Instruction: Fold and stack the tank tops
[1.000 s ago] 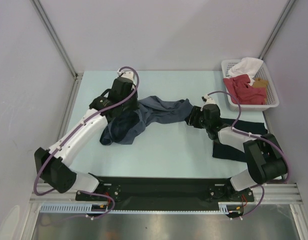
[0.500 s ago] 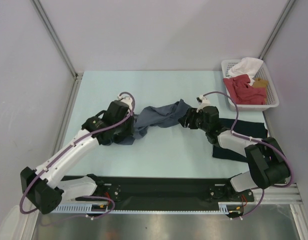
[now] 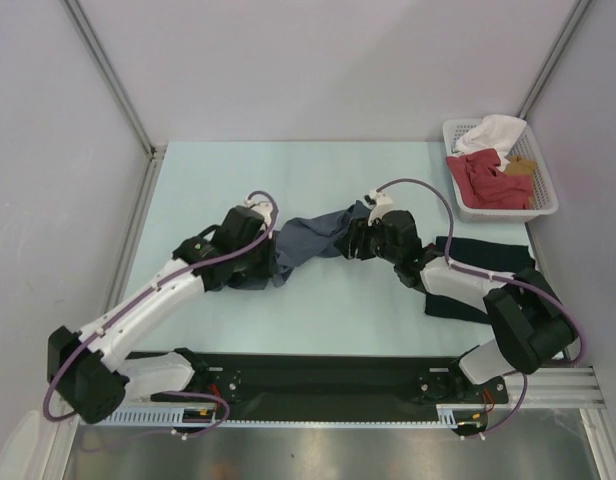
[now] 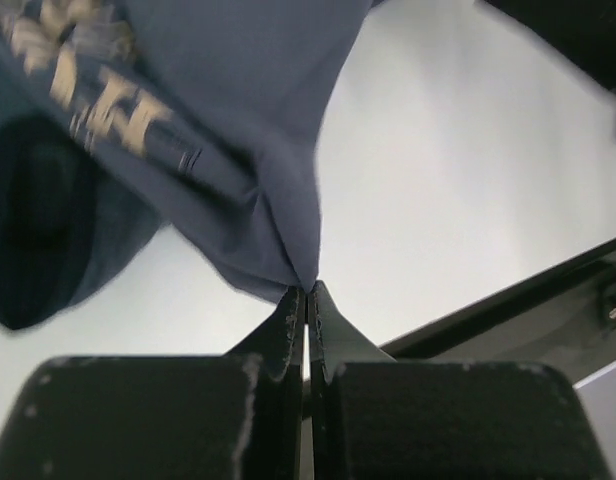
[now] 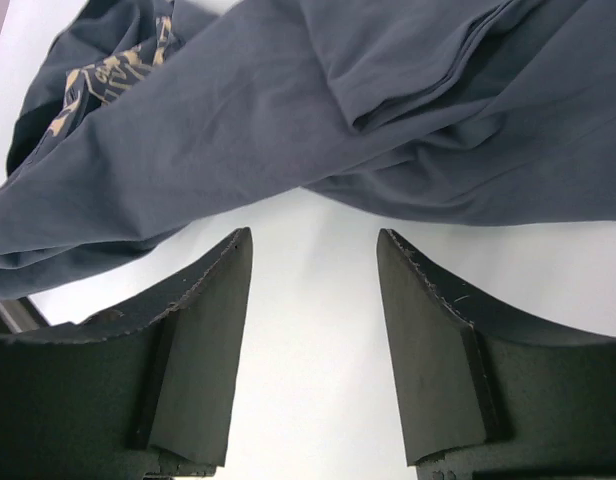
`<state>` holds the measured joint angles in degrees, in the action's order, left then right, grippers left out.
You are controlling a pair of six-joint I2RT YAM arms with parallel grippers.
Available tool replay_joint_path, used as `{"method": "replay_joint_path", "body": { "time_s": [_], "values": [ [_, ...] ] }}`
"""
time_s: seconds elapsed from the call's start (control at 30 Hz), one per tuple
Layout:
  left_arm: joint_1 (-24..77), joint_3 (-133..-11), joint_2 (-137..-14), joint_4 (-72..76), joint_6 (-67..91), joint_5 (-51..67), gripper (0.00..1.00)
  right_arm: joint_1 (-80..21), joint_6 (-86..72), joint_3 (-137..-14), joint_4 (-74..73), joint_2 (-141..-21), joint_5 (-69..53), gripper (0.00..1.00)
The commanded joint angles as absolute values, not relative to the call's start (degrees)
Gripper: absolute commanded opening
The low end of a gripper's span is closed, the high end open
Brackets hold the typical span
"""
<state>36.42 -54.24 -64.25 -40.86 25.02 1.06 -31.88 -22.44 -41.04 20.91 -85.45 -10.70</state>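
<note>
The slate-blue tank top [image 3: 313, 235] with pale lettering lies bunched and stretched across the middle of the table, between my two grippers. My left gripper [image 3: 272, 262] is shut on its left end. In the left wrist view the jaws [image 4: 308, 288] pinch a fold of the cloth [image 4: 238, 120]. My right gripper [image 3: 355, 240] is open at the top's right end. In the right wrist view its fingers [image 5: 313, 240] stand wide apart just short of the cloth [image 5: 288, 120], holding nothing. The dark navy tank top [image 3: 458, 303] lies flat at the right, partly under my right arm.
A white basket [image 3: 548, 205] at the back right holds a red garment [image 3: 488, 180] and a white garment [image 3: 493, 133]. Walls close in the table at the left, back and right. A black rail [image 3: 328, 375] runs along the near edge.
My left gripper has pulled the slate-blue top from the back toward the near side, then shifted slightly right. My right gripper has moved left, following the cloth's right end.
</note>
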Motion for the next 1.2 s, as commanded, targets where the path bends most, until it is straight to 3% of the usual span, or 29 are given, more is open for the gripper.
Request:
{"method": "replay_joint_path", "body": {
  "time_s": [0.0, 0.17, 0.27, 0.37, 0.4, 0.5, 0.7, 0.8, 0.93, 1.17],
  "values": [
    [37.26, -65.96, -74.04, -35.07, 25.49, 5.36, 0.0, -30.59, -21.35, -39.91, 23.29, -81.22, -6.77, 0.57],
    [39.64, -80.66, -91.29, -35.25, 24.7, 6.5, 0.0, -26.98, -23.9, -36.13, 26.45, -79.1, -6.42, 0.55],
    [39.64, -88.84, -100.17, -36.37, 24.43, 4.93, 0.07, -26.98, -23.73, -34.46, 28.3, -77.79, -7.29, 0.55],
    [39.55, -96.92, -106.42, -40.06, 23.91, -1.65, 0.35, -26.89, -23.56, -33.22, 29.96, -77.61, -8.87, 0.55],
    [39.55, -99.29, -107.83, -40.69, 23.73, -2.71, 0.56, -26.89, -23.38, -33.22, 30.14, -77.78, -9.31, 0.55],
    [39.55, -99.15, -106.19, -41.22, 23.12, -6.32, 0.8, -27.24, -23.03, -33.13, 31.2, -78.22, -11.16, 0.55],
    [37.45, -87.76, -93.45, -39.12, 23.55, -7.65, 0.83, -29.26, -21.19, -33.84, 33.48, -80.33, -16.6, 0.52],
    [35.69, -79.38, -85.19, -36.66, 24.25, -5.1, 0.82, -32.68, -17.77, -37.07, 30.61, -82.7, -20.39, 0.58],
    [34.02, -69.98, -76.13, -35.43, 25.31, -3.26, 0.8, -37.33, -17.92, -38.85, 23.67, -84.02, -12.86, 0.66],
    [33.93, -57.76, -63.65, -33.22, 26.63, 1.4, 0.79, -40.43, -19.6, -42.36, 19.08, -89.2, -7.47, 0.73]
  ]
}}
